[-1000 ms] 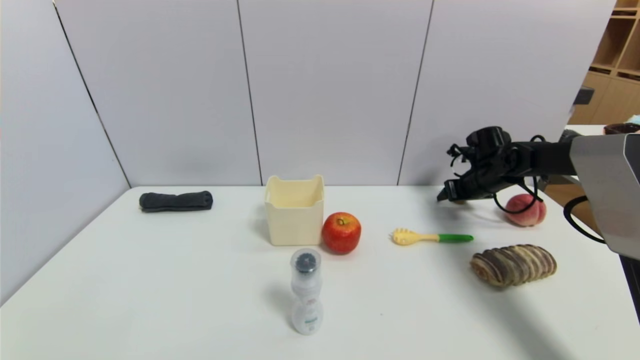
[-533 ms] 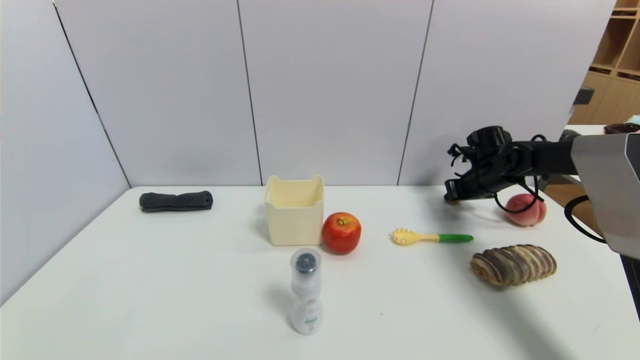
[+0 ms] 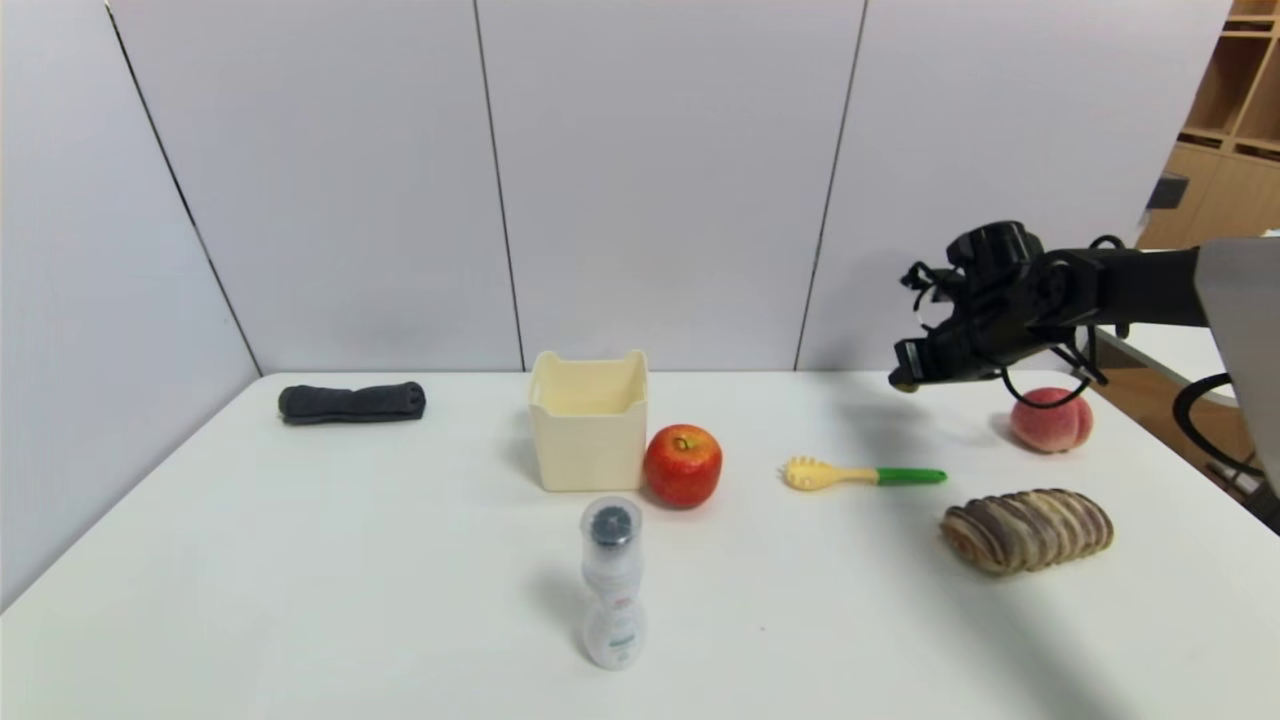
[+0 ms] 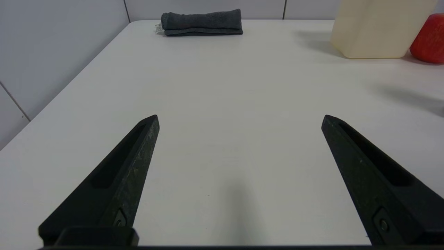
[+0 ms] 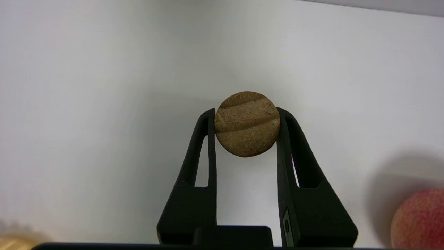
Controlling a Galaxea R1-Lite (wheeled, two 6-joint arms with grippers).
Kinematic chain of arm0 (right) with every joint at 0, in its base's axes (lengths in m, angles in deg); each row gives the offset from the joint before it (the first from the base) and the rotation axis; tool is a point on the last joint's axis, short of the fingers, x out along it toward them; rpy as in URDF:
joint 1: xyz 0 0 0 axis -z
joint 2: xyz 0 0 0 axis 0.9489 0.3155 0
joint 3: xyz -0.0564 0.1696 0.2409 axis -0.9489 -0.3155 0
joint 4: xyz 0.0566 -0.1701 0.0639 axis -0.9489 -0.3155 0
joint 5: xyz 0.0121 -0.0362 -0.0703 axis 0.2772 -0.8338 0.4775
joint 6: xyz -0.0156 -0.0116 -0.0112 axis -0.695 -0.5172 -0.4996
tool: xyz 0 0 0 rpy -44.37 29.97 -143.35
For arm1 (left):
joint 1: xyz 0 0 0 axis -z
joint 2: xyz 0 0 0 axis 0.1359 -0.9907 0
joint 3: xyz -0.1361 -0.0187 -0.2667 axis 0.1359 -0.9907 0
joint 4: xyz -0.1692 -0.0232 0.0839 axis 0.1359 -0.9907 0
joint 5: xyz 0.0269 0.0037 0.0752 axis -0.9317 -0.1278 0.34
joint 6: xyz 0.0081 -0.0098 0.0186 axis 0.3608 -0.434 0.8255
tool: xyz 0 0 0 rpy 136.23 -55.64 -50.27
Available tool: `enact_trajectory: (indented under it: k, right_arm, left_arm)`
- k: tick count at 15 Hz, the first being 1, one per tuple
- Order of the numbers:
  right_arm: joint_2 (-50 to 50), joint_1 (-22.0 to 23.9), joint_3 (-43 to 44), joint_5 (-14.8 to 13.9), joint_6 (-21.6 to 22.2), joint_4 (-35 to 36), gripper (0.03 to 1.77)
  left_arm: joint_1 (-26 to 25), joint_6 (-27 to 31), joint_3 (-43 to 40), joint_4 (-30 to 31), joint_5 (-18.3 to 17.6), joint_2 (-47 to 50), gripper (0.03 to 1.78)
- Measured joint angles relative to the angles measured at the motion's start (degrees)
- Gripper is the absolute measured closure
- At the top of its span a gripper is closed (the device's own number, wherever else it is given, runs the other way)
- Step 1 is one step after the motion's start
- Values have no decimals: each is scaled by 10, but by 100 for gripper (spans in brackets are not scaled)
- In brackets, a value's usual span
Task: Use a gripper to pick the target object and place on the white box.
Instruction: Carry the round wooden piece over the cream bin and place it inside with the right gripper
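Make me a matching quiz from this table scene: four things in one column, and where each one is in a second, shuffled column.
1. brown lump
2. apple
3. grey towel
4. bottle

A. far left of the table
B. against the white box
C. in the right gripper, lifted
D. front, near the robot

Pairs: 1-C, 2-B, 3-A, 4-D

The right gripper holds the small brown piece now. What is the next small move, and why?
Probably carry it leftward toward the white box: the right gripper is shut on the target object, clear of the table, far from the box.
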Motion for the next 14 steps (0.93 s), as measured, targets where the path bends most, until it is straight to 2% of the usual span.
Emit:
enact_trajectory:
  k: [6, 14]
  right_arm:
    - [-94, -88, -41, 47, -4, -10, 133]
    - [-109, -232, 18, 59, -4, 9, 133]
  left_arm:
    - [0, 0, 0, 0, 0, 0, 12]
    - [0, 0, 0, 0, 0, 0, 12]
